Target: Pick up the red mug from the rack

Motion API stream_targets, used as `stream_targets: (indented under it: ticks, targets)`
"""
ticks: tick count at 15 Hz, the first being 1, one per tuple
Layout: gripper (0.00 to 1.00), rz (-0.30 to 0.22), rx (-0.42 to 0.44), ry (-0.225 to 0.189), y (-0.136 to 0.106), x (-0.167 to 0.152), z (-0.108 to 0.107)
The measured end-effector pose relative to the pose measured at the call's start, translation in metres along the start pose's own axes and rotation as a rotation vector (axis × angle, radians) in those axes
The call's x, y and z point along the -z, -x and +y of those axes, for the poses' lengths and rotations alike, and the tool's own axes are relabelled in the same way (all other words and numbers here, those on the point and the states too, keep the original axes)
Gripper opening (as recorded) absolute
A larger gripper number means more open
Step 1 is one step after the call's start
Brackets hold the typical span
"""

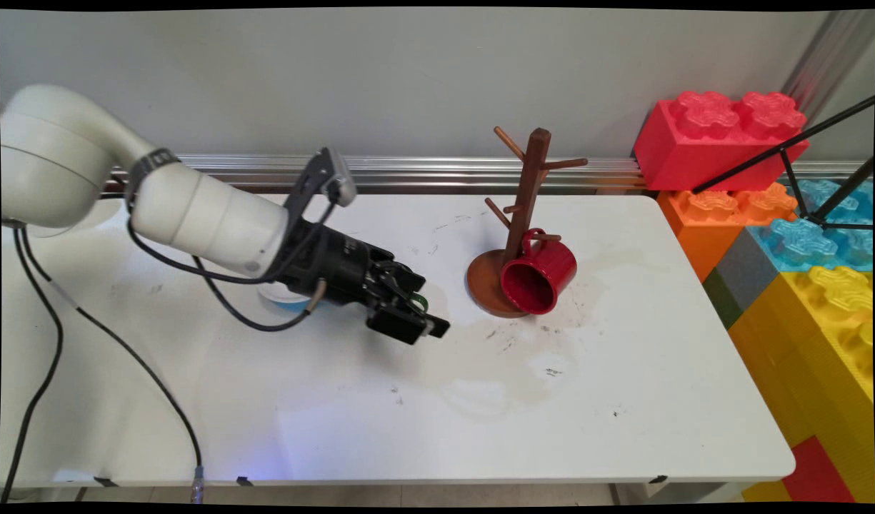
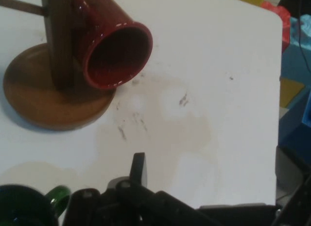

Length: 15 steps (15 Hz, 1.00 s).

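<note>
The gripper [image 1: 412,321] hangs low over the tabletop [image 1: 551,400], reaching out from the arm toward the mug stand. The jaws are fully apart, though the black linkage partly hides them in both views.

Nearest the jaws is a green mug [image 2: 22,209], close against the linkage on one side. Only its dark rim and its ring handle [image 2: 59,197] show in the hand view, and in the main view only a sliver of green at the jaws [image 1: 420,301]. I cannot tell whether it is touched. The handle points out ahead, the same way as the jaws. Its long axis is not readable, since the body is hidden.

Ahead of the jaws and well apart stands a wooden mug stand [image 1: 526,207] on a round base [image 2: 48,99]. A red mug [image 1: 538,278] hangs by its handle from a low peg. Its long axis is tilted, with the open mouth facing down and back toward the jaws and the rim close over the base.

In my judgement, any handling here calls for slow, level motion. A ring handle gives a narrow hold and lets a mug swing, and the low red mug leaves little room near the stand.

A white and blue thing [image 1: 287,300] lies behind the jaws, mostly hidden under the arm.
</note>
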State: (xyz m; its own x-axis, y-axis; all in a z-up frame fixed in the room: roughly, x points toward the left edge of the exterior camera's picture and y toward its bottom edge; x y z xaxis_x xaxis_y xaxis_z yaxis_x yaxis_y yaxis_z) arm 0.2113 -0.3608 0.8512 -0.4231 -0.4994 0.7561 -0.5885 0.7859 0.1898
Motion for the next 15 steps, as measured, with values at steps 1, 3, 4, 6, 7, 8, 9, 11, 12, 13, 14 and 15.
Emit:
stream_targets:
  ticks: [1, 3, 4, 6, 7, 8, 9, 11, 12, 13, 14, 15]
  targets:
    - [1.0, 0.003, 0.006, 0.0, -0.002, -0.006, 0.002]
    - [1.0, 0.007, 0.014, -0.002, -0.003, -0.015, 0.003]
    - [1.0, 0.011, 0.02, -0.005, -0.004, -0.019, 0.004]
    - [1.0, 0.015, 0.033, -0.013, -0.005, -0.027, 0.006]
    - [1.0, 0.016, 0.039, -0.017, -0.005, -0.03, 0.007]
    - [1.0, 0.017, 0.047, -0.024, -0.005, -0.034, 0.008]
    - [1.0, 0.018, 0.059, -0.033, -0.005, -0.039, 0.01]
    - [1.0, 0.02, 0.089, -0.056, -0.005, -0.047, 0.014]
    - [1.0, 0.022, 0.1, -0.063, -0.005, -0.05, 0.015]
    - [1.0, 0.024, 0.116, -0.073, -0.005, -0.054, 0.017]
    - [1.0, 0.028, 0.134, -0.083, -0.006, -0.059, 0.019]
    - [1.0, 0.033, 0.152, -0.091, -0.007, -0.063, 0.022]
